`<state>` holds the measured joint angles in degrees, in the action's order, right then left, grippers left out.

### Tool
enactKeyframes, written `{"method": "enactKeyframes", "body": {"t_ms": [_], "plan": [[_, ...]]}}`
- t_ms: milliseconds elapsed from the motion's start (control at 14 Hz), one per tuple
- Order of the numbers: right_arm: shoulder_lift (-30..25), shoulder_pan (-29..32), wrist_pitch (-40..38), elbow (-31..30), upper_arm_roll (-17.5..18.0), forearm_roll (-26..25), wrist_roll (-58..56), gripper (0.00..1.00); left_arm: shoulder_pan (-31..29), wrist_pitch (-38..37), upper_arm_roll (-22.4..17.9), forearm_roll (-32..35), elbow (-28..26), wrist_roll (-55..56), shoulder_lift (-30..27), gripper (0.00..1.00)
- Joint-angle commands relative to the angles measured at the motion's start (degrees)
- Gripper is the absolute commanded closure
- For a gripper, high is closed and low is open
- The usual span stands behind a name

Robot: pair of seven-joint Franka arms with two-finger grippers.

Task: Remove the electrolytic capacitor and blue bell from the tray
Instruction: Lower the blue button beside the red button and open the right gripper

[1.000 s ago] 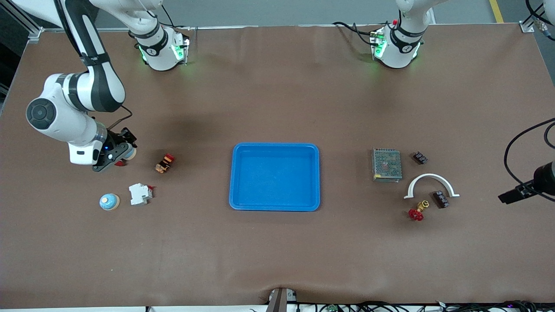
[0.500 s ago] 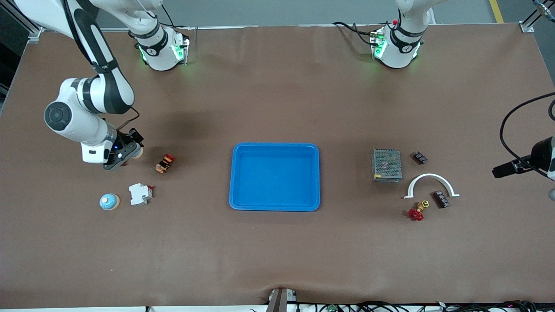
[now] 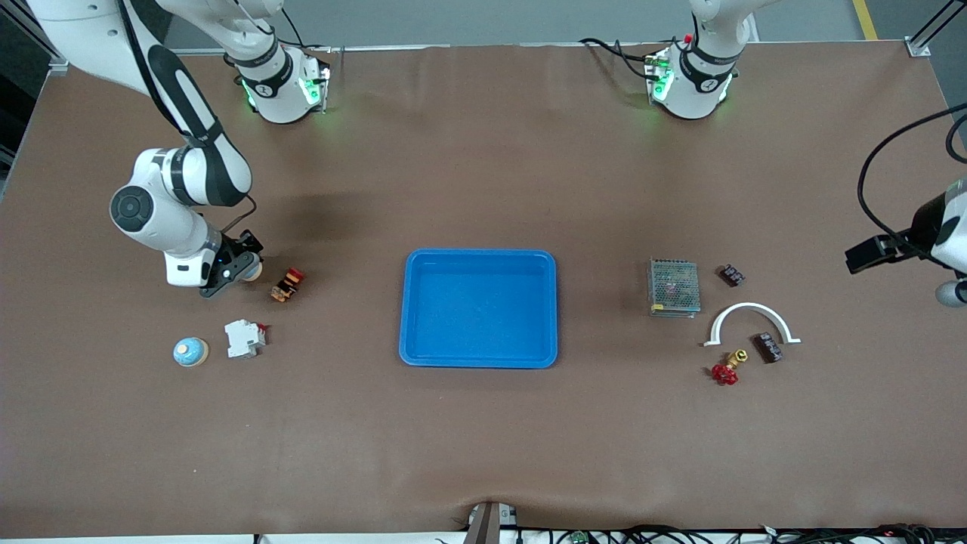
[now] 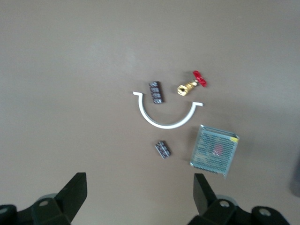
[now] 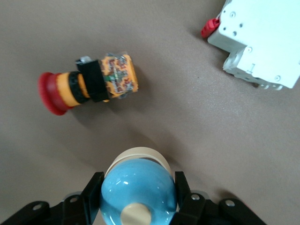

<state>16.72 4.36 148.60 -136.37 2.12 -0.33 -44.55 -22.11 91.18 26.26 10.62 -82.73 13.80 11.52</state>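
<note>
Clamping a blue bell [image 5: 138, 187], right claw [image 5: 138, 197], left claw [image 4: 140, 199] spread wide

The tray [image 3: 480, 308] sits mid-table; a bell [image 3: 190, 352] and breaker [image 3: 244, 338] lie toward the right arm's end, a power supply [image 3: 673, 287] toward the left arm's

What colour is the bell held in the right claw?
Light blue dome with a cream knob and base; the bell shows best in the right wrist view, gripped by the right claw.

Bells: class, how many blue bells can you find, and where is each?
2. One bell is held in the right gripper above the table; the other bell sits on the table beside the white breaker.
</note>
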Motion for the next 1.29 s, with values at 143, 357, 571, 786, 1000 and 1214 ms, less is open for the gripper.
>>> {"method": "enactKeyframes", "body": {"t_ms": [143,357,571,786,1000,1214], "plan": [[2.4,2.1,3.5,-0.6,1.0,0.2,-2.3,0.6,-0.8,-2.4,0.3,-4.6,-1.3,-2.6,-5.5,0.0],[2.4,2.1,3.5,-0.6,1.0,0.2,-2.3,0.59,-0.3,-4.3,0.6,-4.5,-1.0,-3.9,-8.1,0.0],[2.3,1.7,2.8,-0.3,1.0,0.2,-2.2,0.2,10.5,-5.6,-9.4,-4.8,-2.0,-4.1,-9.9,0.0],[1.9,1.8,2.5,-0.1,1.1,0.2,-2.0,0.0,18.7,-5.6,-16.5,-5.8,-6.6,-4.4,-13.3,0.0],[1.0,1.6,1.4,0.4,1.4,0.2,-1.5,0.0,22.6,-4.9,-21.0,-7.6,-9.8,-4.4,-16.0,0.0],[0.2,1.5,-1.4,2.0,1.4,0.4,-1.2,0.0,22.7,-3.0,-20.9,-7.6,-11.6,-4.3,-17.8,0.0]]}}
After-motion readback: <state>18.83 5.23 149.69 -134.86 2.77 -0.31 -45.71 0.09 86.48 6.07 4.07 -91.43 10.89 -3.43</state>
